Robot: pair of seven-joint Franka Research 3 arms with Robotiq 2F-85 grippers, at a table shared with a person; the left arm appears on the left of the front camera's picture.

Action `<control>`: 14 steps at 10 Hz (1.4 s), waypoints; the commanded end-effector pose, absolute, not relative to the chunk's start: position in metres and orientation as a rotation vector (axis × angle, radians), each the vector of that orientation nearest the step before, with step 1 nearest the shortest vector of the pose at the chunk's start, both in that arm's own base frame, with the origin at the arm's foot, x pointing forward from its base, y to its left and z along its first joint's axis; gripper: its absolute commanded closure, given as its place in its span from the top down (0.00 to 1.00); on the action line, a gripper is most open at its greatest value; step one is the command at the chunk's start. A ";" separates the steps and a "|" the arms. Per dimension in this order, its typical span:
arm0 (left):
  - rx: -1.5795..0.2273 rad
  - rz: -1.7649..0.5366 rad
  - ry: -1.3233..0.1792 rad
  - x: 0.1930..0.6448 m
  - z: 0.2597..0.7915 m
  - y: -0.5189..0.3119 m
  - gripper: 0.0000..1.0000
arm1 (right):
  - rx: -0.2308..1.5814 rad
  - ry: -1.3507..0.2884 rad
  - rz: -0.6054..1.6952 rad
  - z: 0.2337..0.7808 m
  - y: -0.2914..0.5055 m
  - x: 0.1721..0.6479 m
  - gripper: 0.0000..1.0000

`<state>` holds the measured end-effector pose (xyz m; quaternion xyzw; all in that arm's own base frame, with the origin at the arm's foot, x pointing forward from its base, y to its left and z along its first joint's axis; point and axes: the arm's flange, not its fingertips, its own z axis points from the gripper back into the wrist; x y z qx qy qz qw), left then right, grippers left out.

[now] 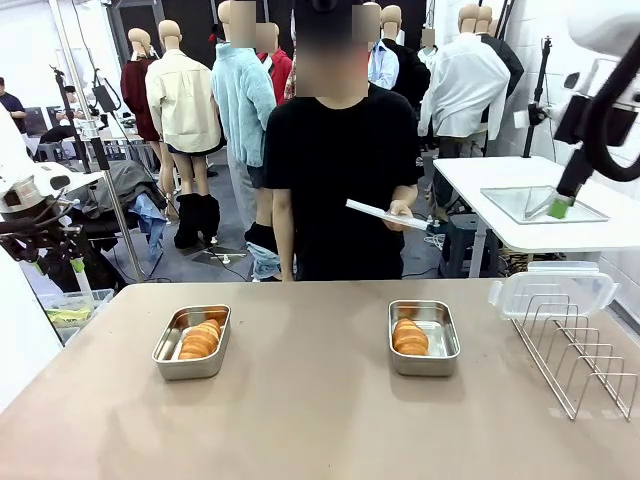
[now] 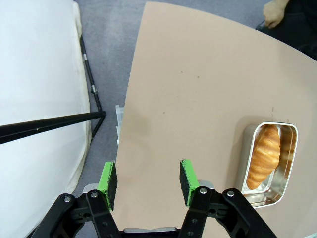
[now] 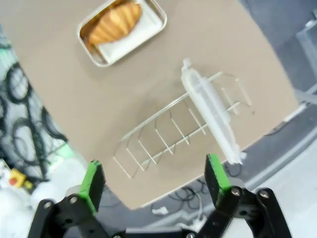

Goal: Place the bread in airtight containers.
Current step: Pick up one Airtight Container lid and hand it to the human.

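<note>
Two steel containers stand open on the tan table. The left container (image 1: 186, 367) holds a golden ridged bread roll (image 1: 200, 338); the right container (image 1: 425, 366) holds another roll (image 1: 409, 336). A clear lid (image 1: 553, 290) leans in the wire rack (image 1: 580, 360). My left gripper (image 2: 147, 181) hangs open and empty above the table's left edge, with the left container (image 2: 286, 148) and its roll (image 2: 264, 154) off to one side. High over the rack (image 3: 168, 131) and lid (image 3: 210, 116), my right gripper (image 3: 154, 178) is open; the right container (image 3: 143, 32) and its roll (image 3: 115, 21) lie beyond.
A person in black stands at the far edge between the containers, holding a flat clear lid-like piece (image 1: 385, 213). A white table (image 1: 540, 215) stands behind at the right. Bare tabletop (image 1: 310, 400) stretches between and in front of the containers.
</note>
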<state>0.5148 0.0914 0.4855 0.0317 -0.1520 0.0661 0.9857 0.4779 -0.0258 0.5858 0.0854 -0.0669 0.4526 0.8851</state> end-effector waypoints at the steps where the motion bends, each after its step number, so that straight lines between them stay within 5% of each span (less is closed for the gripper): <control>1: 0.081 0.151 -0.307 0.515 0.486 0.090 0.67 | 0.142 -0.132 1.042 0.560 -0.028 0.467 1.00; 14: 0.081 0.151 -0.307 0.515 0.486 0.090 0.67 | 0.178 -0.139 0.942 0.586 -0.026 0.478 1.00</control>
